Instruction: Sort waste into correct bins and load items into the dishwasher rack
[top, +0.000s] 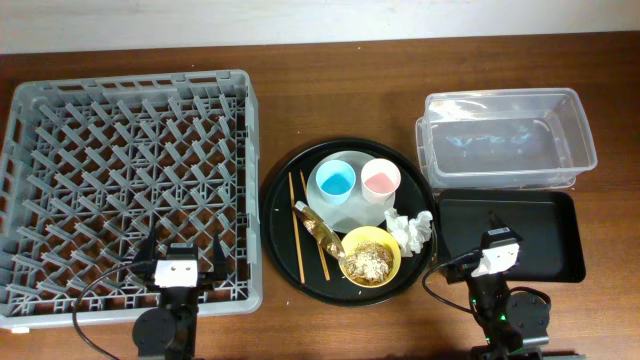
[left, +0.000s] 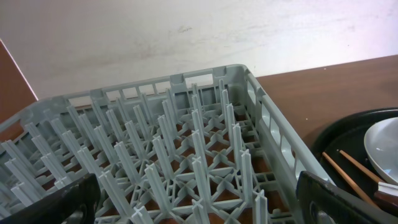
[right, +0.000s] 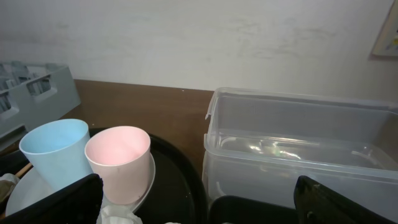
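I count one rack (top: 130, 82), one blue cup (top: 335, 180), one pink cup (top: 381, 178), two chopsticks (top: 295, 230), one plate (top: 350, 212), one bowl (top: 397, 255), one tissue (top: 412, 228), one wrapper (top: 320, 228), left gripper (top: 180, 250) and right gripper (right: 199, 208) both spread, empty

Both arms sit low at the near side, pointing forward. The left tool (top: 180, 248) and the right tool (top: 498, 232) each hold their fingers spread wide, gripping nothing.

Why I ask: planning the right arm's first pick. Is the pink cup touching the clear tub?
Apart. The overhead view shows bare round black tray between the pink cup and the clear tub; the right wrist view agrees.
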